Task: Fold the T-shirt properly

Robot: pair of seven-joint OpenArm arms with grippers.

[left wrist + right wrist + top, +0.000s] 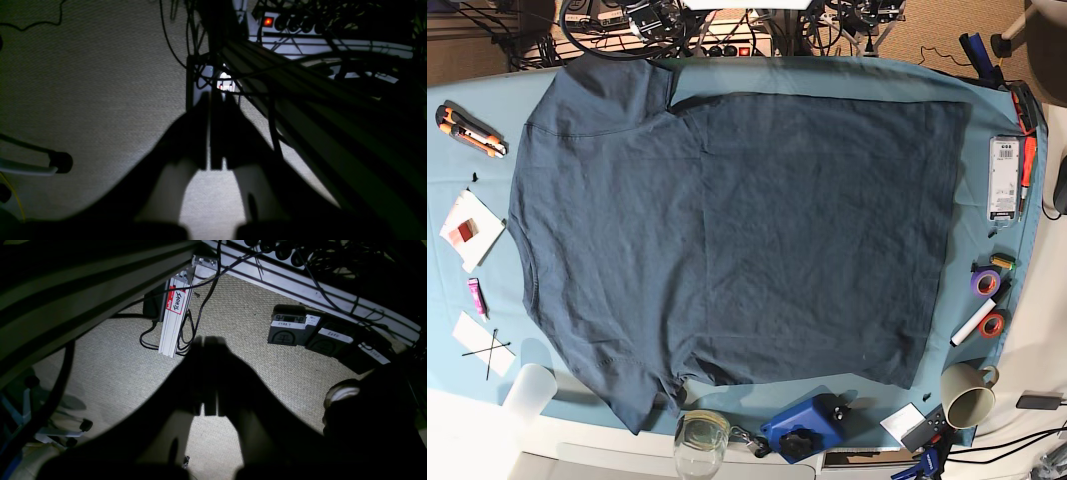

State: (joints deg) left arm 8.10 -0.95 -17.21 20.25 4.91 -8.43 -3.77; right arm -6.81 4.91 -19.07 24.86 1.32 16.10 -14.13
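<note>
The T-shirt (727,220) lies spread flat on the lighter teal tablecloth (847,75) in the base view. It is dark navy-teal, with its sleeves at the upper left (607,90) and lower left (632,390) and its hem at the right. Both grippers show in part at the top edge of the base view. My left gripper (210,100) is shut and empty in the left wrist view, over carpet floor beside the table frame. My right gripper (208,341) is shut and empty, also over the floor. No cloth shows in either wrist view.
Around the shirt are a box cutter (469,130), papers (469,228), a plastic cup (527,390), a glass (699,440), a blue tool (802,428), a mug (967,400), tape rolls (984,282) and a white device (1004,178). Foot pedals (290,330) and cables lie on the floor.
</note>
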